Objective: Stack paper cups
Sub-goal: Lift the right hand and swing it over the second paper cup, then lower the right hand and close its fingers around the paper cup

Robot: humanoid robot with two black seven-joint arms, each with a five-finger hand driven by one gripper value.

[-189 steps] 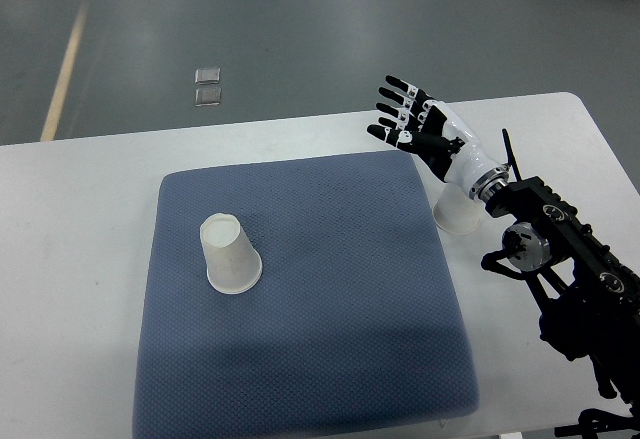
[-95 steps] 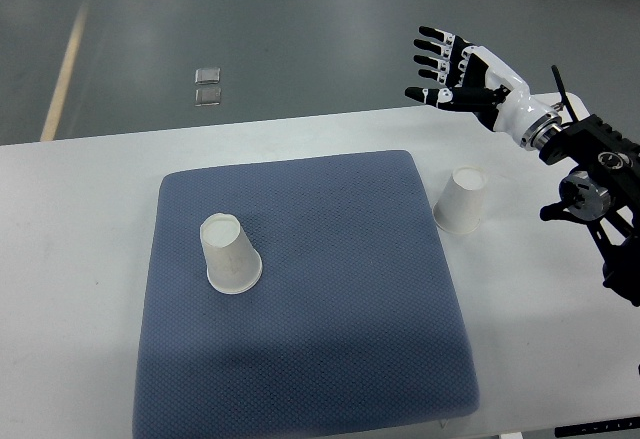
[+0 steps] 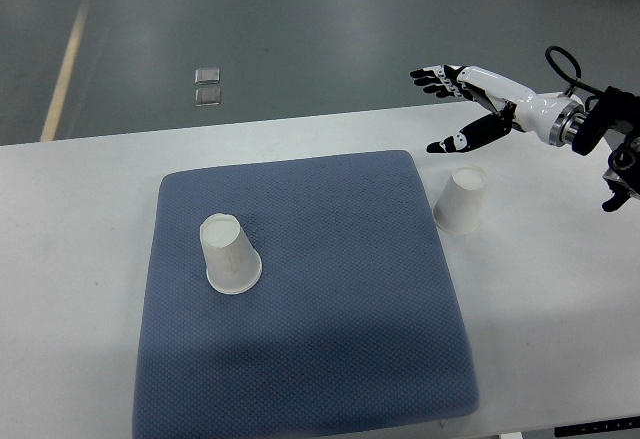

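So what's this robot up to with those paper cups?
It is meant to stack the two paper cups, but neither is held yet. The right robot hand hovers open above the far right of the white table, just beyond the upside-down cup beside the blue mat. The other cup stands upside down on the mat. No left arm is in view.
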